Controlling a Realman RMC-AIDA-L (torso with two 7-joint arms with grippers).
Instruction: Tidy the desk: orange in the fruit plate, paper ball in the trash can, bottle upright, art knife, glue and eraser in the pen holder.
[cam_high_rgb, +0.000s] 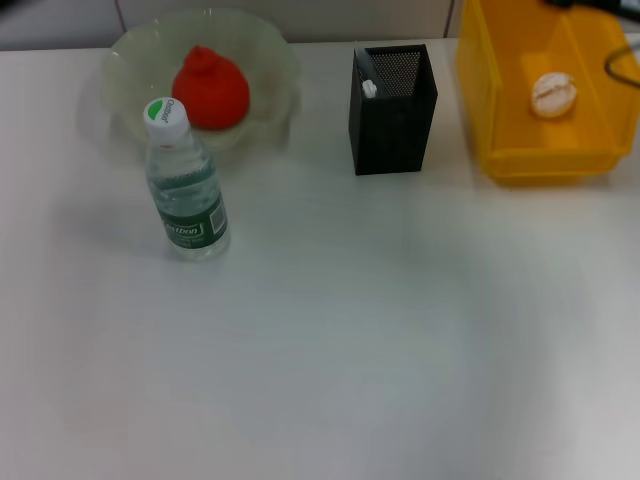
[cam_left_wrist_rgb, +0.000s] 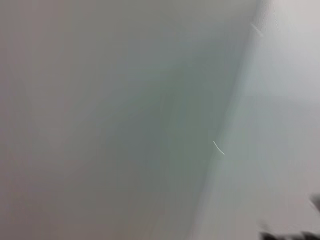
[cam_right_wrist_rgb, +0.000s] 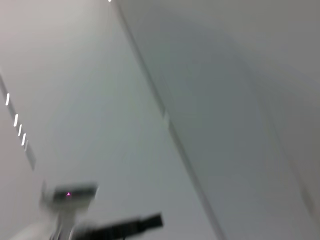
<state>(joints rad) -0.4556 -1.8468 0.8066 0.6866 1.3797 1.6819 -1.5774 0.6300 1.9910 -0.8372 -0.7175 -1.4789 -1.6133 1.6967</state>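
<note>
One orange (cam_high_rgb: 211, 88) lies in one fruit plate (cam_high_rgb: 272, 52). One bottle (cam_high_rgb: 186, 187) stands upright. One pen holder (cam_high_rgb: 392, 110) holds one white-tipped item (cam_high_rgb: 369, 88); anything more inside cannot be told. One trash can (cam_high_rgb: 497, 110) contains one paper ball (cam_high_rgb: 554, 95).

So on the white desk (cam_high_rgb: 380, 350), the orange (cam_high_rgb: 211, 88) sits in the clear fruit plate (cam_high_rgb: 270, 55) at upper left. The bottle (cam_high_rgb: 186, 190) stands upright just in front of it, white cap up. The black mesh pen holder (cam_high_rgb: 393, 108) is top centre with something white poking out. The paper ball (cam_high_rgb: 554, 94) lies in the yellow trash can (cam_high_rgb: 500, 90), upper right.
</note>
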